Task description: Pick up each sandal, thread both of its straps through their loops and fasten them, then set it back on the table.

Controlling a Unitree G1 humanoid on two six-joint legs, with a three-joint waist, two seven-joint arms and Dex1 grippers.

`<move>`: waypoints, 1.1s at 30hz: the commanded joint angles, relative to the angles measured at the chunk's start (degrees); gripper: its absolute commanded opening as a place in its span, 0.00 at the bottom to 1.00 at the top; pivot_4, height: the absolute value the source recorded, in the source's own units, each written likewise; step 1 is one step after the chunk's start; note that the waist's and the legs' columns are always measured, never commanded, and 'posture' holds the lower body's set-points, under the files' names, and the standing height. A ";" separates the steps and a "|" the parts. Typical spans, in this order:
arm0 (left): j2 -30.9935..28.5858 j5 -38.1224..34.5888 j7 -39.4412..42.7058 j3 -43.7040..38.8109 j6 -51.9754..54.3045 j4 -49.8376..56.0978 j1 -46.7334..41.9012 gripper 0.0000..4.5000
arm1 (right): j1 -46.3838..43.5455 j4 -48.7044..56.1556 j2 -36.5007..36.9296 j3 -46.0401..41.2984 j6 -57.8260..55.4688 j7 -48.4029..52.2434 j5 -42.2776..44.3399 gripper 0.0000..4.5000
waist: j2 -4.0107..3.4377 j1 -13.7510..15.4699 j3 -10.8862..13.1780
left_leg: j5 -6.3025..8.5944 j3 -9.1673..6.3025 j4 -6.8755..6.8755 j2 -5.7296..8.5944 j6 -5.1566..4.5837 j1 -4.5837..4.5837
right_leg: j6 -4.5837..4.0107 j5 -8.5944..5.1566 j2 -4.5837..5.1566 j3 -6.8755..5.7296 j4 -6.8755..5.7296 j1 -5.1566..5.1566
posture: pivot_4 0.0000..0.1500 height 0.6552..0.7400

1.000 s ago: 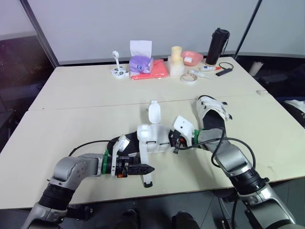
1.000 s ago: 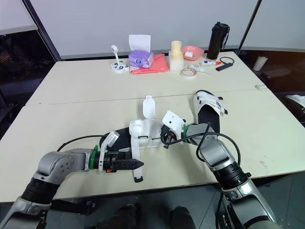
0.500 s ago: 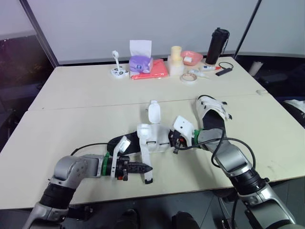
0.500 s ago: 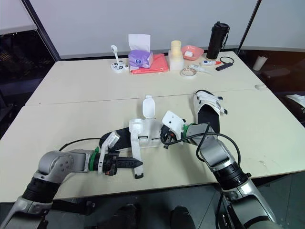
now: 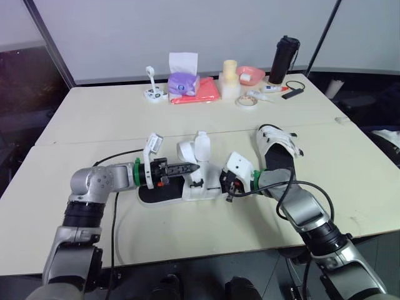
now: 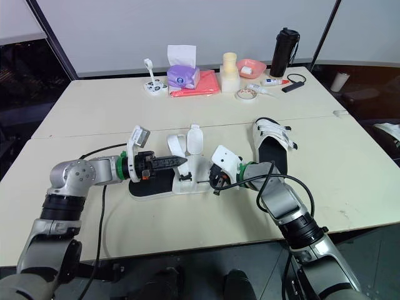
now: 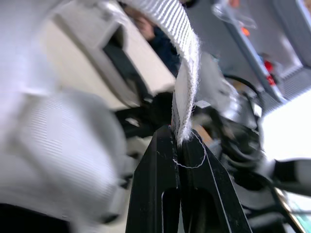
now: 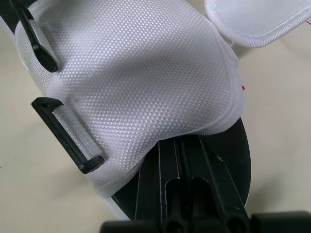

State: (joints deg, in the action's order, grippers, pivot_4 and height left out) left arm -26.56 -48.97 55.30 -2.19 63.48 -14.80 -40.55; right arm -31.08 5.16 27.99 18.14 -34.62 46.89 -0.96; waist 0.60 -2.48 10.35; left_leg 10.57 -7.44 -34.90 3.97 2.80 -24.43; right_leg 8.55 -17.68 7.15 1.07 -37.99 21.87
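A black-soled sandal (image 5: 156, 195) with white straps lies on the table's near middle. My left gripper (image 5: 196, 167) is over it, shut on the end of a white webbing strap (image 7: 187, 73) that arches up from the sandal (image 5: 185, 150). A second strap flap (image 5: 201, 143) stands upright just beyond. My right gripper (image 5: 228, 189) is shut on the sandal's white mesh upper (image 8: 146, 73) at its right end, beside a black loop (image 8: 68, 138). The other sandal (image 5: 278, 150) lies to the right with its straps across it.
Along the far edge stand a purple tissue box (image 5: 183, 81), a red cloth (image 5: 203, 92), a pale block (image 5: 230, 80), a pink bowl (image 5: 251, 74), a tape roll (image 5: 247, 101) and a black bottle (image 5: 284, 59). A black cable (image 5: 115, 162) trails from my left arm.
My left gripper shut on the strap end near the front edge, then carried it up and back over the sandal. The right gripper kept its hold and place.
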 commanded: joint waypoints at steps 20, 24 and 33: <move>2.76 9.33 8.57 2.75 -4.89 -9.67 -6.18 0.01 | -0.08 -0.01 -0.78 1.33 -0.41 -0.28 -0.12 0.00 | 0.03 -0.08 0.02 | 0.00 -0.01 0.00 0.00 0.00 0.00 | 0.01 0.00 0.00 -0.01 -0.01 0.00 | 1.00 1.00; 1.31 8.13 9.67 1.96 -2.25 -8.01 -5.66 0.01 | 0.02 0.01 -0.82 1.44 -0.46 -0.29 -0.16 0.00 | 0.03 -0.08 0.02 | 0.00 -0.01 0.01 0.00 0.00 0.00 | 0.01 0.00 0.00 0.00 -0.02 0.01 | 1.00 1.00; 0.70 9.87 11.50 3.77 -2.12 -7.34 -5.02 0.01 | 0.53 0.64 -0.85 1.72 -0.63 -0.30 -0.16 0.00 | 0.03 -0.06 0.02 | 0.00 -0.02 0.01 0.00 0.00 0.00 | 0.01 0.00 0.00 -0.01 -0.02 0.01 | 1.00 1.00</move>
State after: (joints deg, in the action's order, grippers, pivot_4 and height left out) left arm -25.77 -39.21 65.97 1.44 61.97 -23.44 -45.44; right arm -31.14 5.05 27.74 18.27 -34.63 46.43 -1.03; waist 0.63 -2.53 10.38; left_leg 10.57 -7.46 -34.89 3.97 2.80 -24.43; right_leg 8.56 -17.68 7.14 1.06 -38.01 21.88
